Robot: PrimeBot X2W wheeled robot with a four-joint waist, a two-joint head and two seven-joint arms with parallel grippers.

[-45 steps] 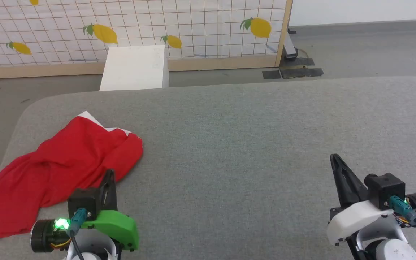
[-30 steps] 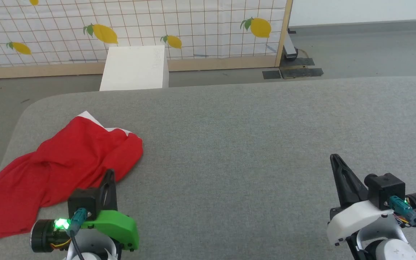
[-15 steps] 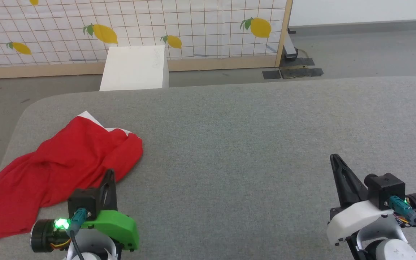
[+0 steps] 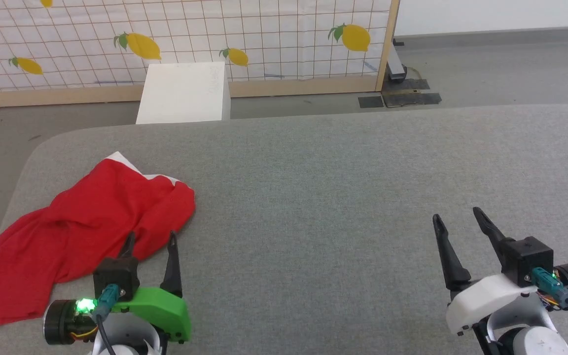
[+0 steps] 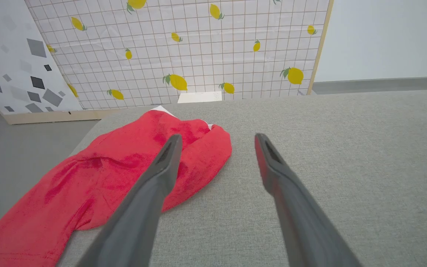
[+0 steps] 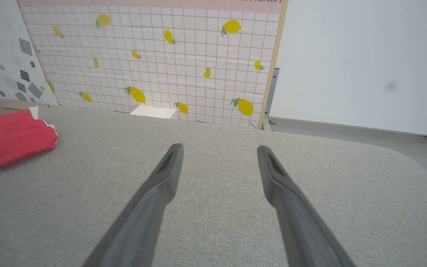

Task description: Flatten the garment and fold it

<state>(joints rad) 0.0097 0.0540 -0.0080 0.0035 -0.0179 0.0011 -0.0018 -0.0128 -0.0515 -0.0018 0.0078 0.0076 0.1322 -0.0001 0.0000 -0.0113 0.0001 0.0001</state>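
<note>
On the grey table [image 4: 313, 162], white box [image 4: 185, 91] beyond, the garment [image 4: 82, 231] stretches near-left to far-right; left gripper [image 4: 151, 235] and right gripper [image 4: 456, 213] gape empty.

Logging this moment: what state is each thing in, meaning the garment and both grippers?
garment: crumpled, not flattened or folded, lying on the left part of the grey table, not held.
left gripper: open, empty, at the garment's near edge; contact cannot be told.
right gripper: open, empty, over bare table, well apart from the garment.
</note>
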